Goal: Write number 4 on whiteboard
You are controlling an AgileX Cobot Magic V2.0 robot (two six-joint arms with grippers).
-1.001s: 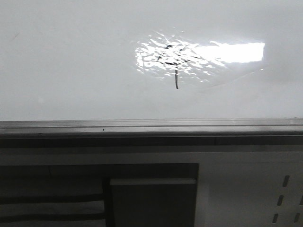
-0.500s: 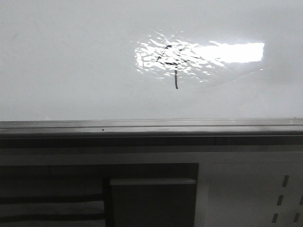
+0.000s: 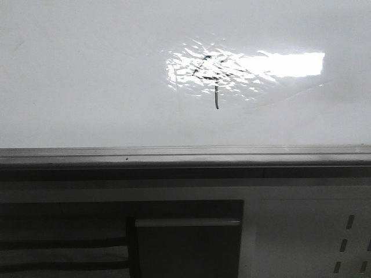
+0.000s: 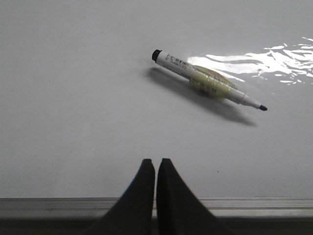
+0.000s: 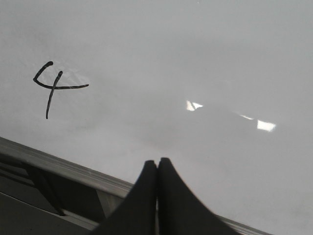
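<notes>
I am looking at a big shiny whiteboard (image 3: 87, 87) that is filling most of the front view, with a grey metal rail (image 3: 174, 155) running along its near edge. Below the rail I am seeing a dark box shape (image 3: 188, 246) and a white panel with little slots (image 3: 348, 243) off to the right. A bright, wavy patch of light (image 3: 243, 69) is shining on the board, a bit right of the middle. The number 4 (image 3: 211, 75) is sitting right in that glare, so its top is hard to make out there, but its short tail is hanging down below the light. In the right wrist view the number 4 (image 5: 55, 88) is showing up clearly, drawn in thin dark lines on the board (image 5: 195, 58). A marker (image 4: 208, 81) is lying flat on the board (image 4: 73, 98) in the left wrist view, with its cap off and its dark tip bare. My left gripper (image 4: 155, 164) is hanging near the rail with its fingers pressed together and nothing in them, well apart from the marker. My right gripper (image 5: 157, 164) is also pinched closed on nothing, off to the side of the number.
</notes>
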